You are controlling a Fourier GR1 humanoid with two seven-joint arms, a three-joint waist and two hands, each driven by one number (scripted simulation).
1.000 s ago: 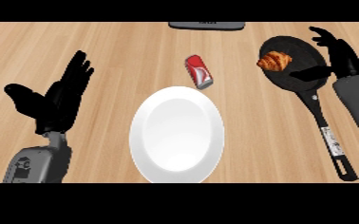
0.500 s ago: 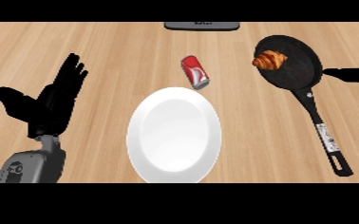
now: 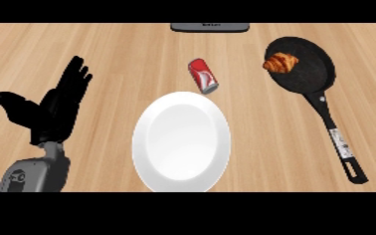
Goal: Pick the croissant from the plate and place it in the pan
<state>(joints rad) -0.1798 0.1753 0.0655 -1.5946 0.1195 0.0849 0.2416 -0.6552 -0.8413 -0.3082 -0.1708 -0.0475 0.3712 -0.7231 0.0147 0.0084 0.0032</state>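
- Looking down from the head view, the croissant [image 3: 280,62] lies inside the pan [image 3: 312,74], toward its far-left part, touching the dark cooking surface and overlapping the left rim so far as can be told.
- It is golden brown, ridged and somewhat curved, with darker edges; nothing holds it.
- The pan sits at the far right of the tabletop [image 3: 110,45], its long black handle running toward the near right, which would leave the round part within reach of a right arm.
- The white plate [image 3: 180,140] stands near the middle, closer to the viewer, and carries nothing; judging from this, the transfer looks finished and the goal met.
- A red can [image 3: 203,75] lies on its side between plate and pan, just beyond the plate's far rim, apart from both and no part of the job.
- A dark flat object [image 3: 210,27] shows at the far edge, cut off, and I cannot tell what it is.
- The left hand [image 3: 55,110] rests at the left, fingers straight and spread upward, thumb out to the side, holding nothing.
- The right hand does not show anywhere.
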